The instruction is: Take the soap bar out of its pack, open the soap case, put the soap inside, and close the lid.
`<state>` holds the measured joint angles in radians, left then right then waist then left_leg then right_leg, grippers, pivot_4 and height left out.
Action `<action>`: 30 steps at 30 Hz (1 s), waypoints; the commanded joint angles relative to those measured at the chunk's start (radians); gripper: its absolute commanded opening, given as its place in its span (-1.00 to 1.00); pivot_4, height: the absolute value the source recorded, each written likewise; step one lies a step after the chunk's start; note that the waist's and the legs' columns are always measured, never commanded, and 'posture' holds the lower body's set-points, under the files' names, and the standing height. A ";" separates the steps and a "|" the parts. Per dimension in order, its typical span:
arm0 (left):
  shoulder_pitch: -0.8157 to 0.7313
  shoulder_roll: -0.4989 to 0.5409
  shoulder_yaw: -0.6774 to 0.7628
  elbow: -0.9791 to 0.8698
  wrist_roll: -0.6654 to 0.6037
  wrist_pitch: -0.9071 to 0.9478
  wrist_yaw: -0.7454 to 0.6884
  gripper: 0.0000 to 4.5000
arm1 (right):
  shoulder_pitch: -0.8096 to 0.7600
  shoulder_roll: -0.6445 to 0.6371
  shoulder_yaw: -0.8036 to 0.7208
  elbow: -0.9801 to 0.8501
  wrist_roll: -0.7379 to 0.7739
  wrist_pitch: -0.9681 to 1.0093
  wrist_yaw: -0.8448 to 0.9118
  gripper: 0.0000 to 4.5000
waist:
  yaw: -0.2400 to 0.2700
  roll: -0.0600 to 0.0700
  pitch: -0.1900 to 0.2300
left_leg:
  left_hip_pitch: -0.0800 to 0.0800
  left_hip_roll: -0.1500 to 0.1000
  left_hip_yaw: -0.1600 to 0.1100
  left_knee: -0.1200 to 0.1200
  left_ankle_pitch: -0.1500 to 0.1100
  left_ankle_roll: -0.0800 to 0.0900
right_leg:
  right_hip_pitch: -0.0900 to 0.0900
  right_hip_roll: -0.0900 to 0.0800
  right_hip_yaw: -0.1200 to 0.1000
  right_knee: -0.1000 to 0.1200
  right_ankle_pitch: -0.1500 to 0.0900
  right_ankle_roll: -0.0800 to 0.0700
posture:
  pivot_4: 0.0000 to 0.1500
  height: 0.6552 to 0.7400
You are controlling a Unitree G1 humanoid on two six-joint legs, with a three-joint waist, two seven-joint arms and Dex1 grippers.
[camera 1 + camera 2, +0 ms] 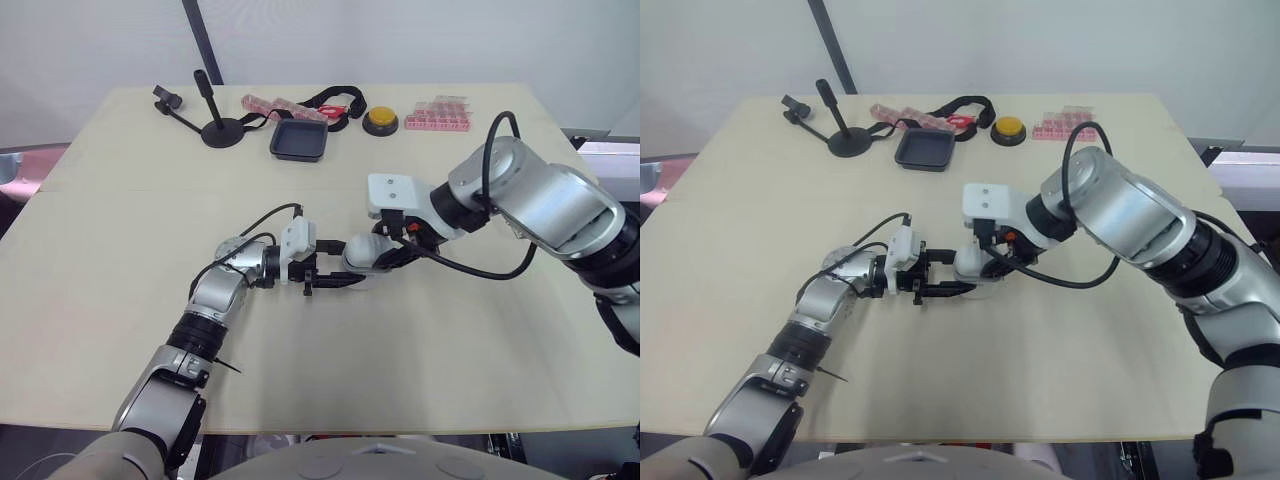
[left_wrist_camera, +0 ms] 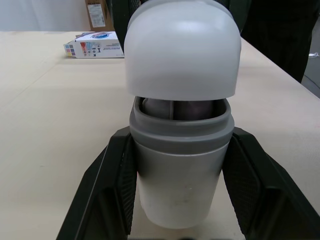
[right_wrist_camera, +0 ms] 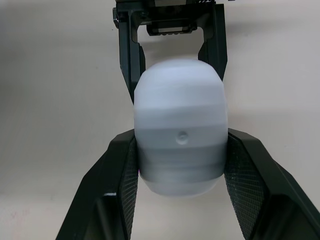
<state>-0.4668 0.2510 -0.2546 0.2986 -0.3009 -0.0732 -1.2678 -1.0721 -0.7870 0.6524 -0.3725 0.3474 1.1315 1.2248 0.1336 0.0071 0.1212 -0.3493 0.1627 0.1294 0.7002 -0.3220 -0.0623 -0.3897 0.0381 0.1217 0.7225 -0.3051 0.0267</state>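
While soap case base [image 2: 177,190] is clamped by left gripper [image 2: 179,137], lid [image 2: 182,47], ajar above it, is clamped by right gripper [image 3: 180,140]; opening judged in hand; straight pull-off required.

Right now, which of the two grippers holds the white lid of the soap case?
The right gripper: its fingers press both sides of the white lid. The left gripper holds the grey base instead.
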 commanded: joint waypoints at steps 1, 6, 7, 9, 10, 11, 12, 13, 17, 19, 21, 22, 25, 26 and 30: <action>0.012 0.005 -0.005 -0.016 0.011 0.005 0.008 -0.14 | -0.010 0.012 0.017 -0.017 0.002 0.010 0.003 -0.13 | 0.000 0.000 0.000 | 0.000 0.000 0.000 0.000 0.000 0.000 | 0.000 0.000 0.000 0.000 0.000 0.000 | 1.00 1.00; 0.017 0.003 -0.008 -0.021 0.011 0.008 0.012 -0.14 | -0.007 0.003 0.028 -0.013 -0.011 0.007 0.009 -0.13 | 0.000 0.000 0.000 | 0.001 0.000 0.000 0.000 0.000 0.000 | 0.001 0.000 0.000 0.000 0.000 0.000 | 1.00 1.00; 0.018 0.003 -0.008 -0.021 0.011 0.008 0.013 -0.14 | -0.007 0.003 0.028 -0.013 -0.011 0.008 0.009 -0.13 | 0.000 0.000 0.000 | 0.002 0.000 0.000 -0.001 0.000 0.000 | 0.001 0.000 0.000 0.000 0.000 0.000 | 1.00 1.00; 0.018 0.001 -0.009 -0.021 0.012 0.008 0.015 -0.14 | -0.007 0.001 0.032 -0.013 -0.014 0.006 0.011 -0.13 | 0.000 0.000 0.000 | 0.002 0.000 0.000 -0.001 0.000 0.000 | 0.002 0.000 0.000 0.000 0.000 0.000 | 1.00 1.00; 0.018 0.001 -0.010 -0.022 0.012 0.009 0.016 -0.14 | -0.007 0.001 0.032 -0.013 -0.013 0.007 0.012 -0.13 | 0.000 0.000 0.000 | 0.002 0.000 0.000 -0.001 0.000 0.000 | 0.003 0.000 0.000 -0.001 0.000 0.000 | 1.00 1.00; 0.018 0.000 -0.010 -0.022 0.012 0.009 0.016 -0.14 | -0.007 0.003 0.034 -0.014 -0.014 0.009 0.011 -0.13 | 0.000 0.000 0.000 | 0.002 0.000 0.000 -0.001 0.000 0.000 | 0.003 0.000 0.000 -0.001 0.000 0.000 | 1.00 1.00; 0.019 0.000 -0.010 -0.021 0.012 0.008 0.017 -0.14 | -0.008 0.004 0.035 -0.015 -0.014 0.009 0.011 -0.13 | 0.000 0.000 0.000 | 0.002 0.000 0.000 -0.001 0.000 0.000 | 0.003 0.000 0.000 -0.001 0.000 0.000 | 1.00 1.00; 0.019 0.000 -0.010 -0.021 0.013 0.008 0.017 -0.14 | -0.008 0.007 0.034 -0.015 -0.013 0.012 0.010 -0.13 | 0.000 0.000 0.000 | 0.002 0.000 0.000 -0.001 0.000 0.000 | 0.003 0.000 0.000 -0.001 0.000 0.000 | 1.00 1.00; 0.019 -0.001 -0.011 -0.021 0.013 0.007 0.018 -0.14 | -0.008 0.016 0.037 -0.015 -0.011 0.017 0.008 -0.13 | 0.000 0.000 0.000 | 0.003 0.000 0.000 -0.001 0.000 0.000 | 0.003 0.000 0.000 -0.001 0.000 0.000 | 1.00 1.00; 0.019 -0.002 -0.010 -0.021 0.013 0.007 0.018 -0.14 | -0.009 0.015 0.041 -0.014 -0.012 0.016 0.011 -0.13 | 0.000 0.000 0.000 | 0.003 0.000 0.000 -0.001 0.000 0.000 | 0.003 0.000 0.000 -0.001 0.000 0.000 | 1.00 1.00; 0.018 -0.002 -0.010 -0.020 0.012 0.008 0.019 -0.14 | -0.010 0.009 0.048 -0.012 -0.011 0.019 0.020 -0.13 | 0.000 0.000 0.000 | 0.003 0.000 0.000 -0.001 0.000 0.000 | 0.003 0.000 0.000 -0.001 0.000 0.000 | 1.00 1.00; 0.018 -0.002 -0.010 -0.020 0.013 0.008 0.020 -0.14 | -0.011 0.006 0.052 -0.011 -0.010 0.019 0.026 -0.13 | 0.000 0.000 0.000 | 0.003 0.000 0.000 -0.001 0.000 0.000 | 0.003 0.000 0.000 -0.001 0.000 0.000 | 1.00 1.00; 0.022 0.001 -0.008 -0.026 0.010 0.013 0.020 -0.14 | -0.006 -0.006 0.053 -0.017 -0.008 0.004 0.036 0.45 | 0.002 -0.001 0.000 | 0.004 0.000 0.000 -0.002 0.000 0.000 | 0.003 0.000 0.000 -0.001 0.000 0.000 | 1.00 1.00; 0.024 0.002 -0.008 -0.028 0.009 0.014 0.020 -0.14 | -0.005 -0.005 0.049 -0.017 -0.006 0.003 0.032 0.58 | 0.001 -0.001 0.000 | 0.003 0.000 0.000 -0.002 0.000 0.000 | 0.003 0.000 0.000 -0.001 0.000 0.000 | 1.00 1.00; 0.027 0.005 -0.008 -0.029 0.009 0.016 0.019 -0.14 | -0.001 -0.004 0.044 -0.018 -0.006 -0.009 0.036 0.98 | 0.002 -0.001 -0.001 | 0.004 0.000 0.001 -0.002 0.000 0.000 | 0.003 0.000 0.000 -0.001 0.000 0.000 | 1.00 1.00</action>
<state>-0.4494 0.2493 -0.2539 0.2870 -0.3025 -0.0632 -1.2490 -1.0685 -0.7870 0.7031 -0.3791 0.3388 1.1353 1.2547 0.1352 0.0063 0.1206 -0.3463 0.1627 0.1304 0.6984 -0.3221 -0.0623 -0.3866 0.0379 0.1222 0.7207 -0.3051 0.0267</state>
